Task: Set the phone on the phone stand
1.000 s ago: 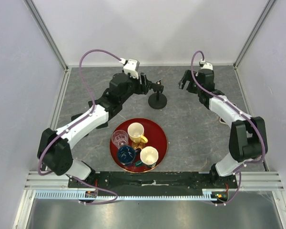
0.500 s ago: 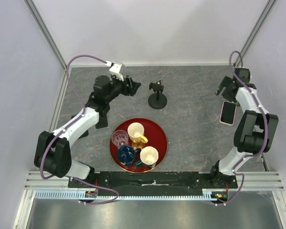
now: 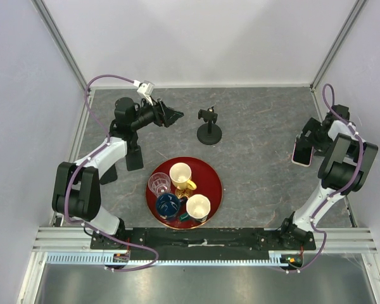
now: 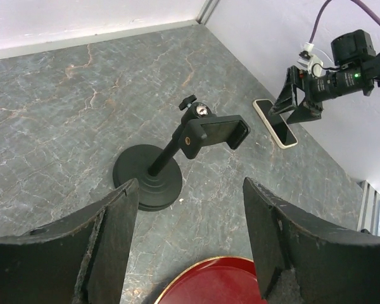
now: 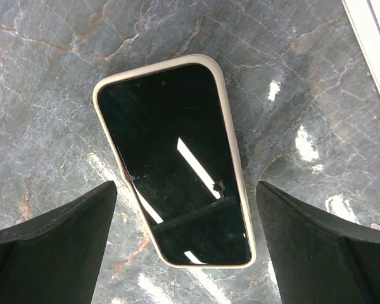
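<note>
You are at the pickup, so the job now is a clean grip on the phone [image 5: 174, 164]. It lies flat and screen up on the worktop [image 3: 259, 120], at the far right of the top view close to the side wall. It is well apart from the phone stand [image 3: 209, 130], which stands upright in the upper middle of that view.

Your right hand [image 5: 187, 187] hangs over the phone, spread wide and holding nothing. In the right wrist view its 2 fingers [image 5: 63, 240] fill the lower corners of the frame with the phone's lower end between them. The phone runs slightly askew to the fingers and sits nearer the finger at lower right.

- Turn the wrist until the pads face the 2 long edges squarely.
- Shift toward the lower right of that frame so the phone is centred.
- Go low before closing. The body is slim and the glass glossy, so a high pinch would likely slip off the pale rim.

The fingertips are already close to the worktop.

Your left hand [image 4: 189, 190] is partly open and empty. It is pointed at the stand's clamp head [image 4: 215, 133] from the upper left of the top view, ready to steady it.
</note>
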